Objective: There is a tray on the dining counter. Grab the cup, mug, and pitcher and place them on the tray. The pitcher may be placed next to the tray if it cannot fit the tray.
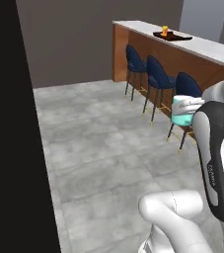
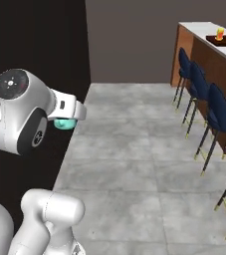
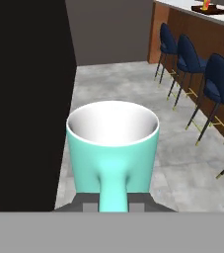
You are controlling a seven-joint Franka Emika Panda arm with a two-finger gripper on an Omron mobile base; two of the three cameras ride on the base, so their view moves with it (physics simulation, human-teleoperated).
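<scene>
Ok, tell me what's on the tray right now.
On the tray, far off on the dining counter, stands the yellow cup. What else may lie behind it is too small to tell.

Home kitchen: marble dining counter, barstools.

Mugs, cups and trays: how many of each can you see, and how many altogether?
Teal mug: 1
Yellow cup: 1
Tray: 1
Total: 3
</scene>
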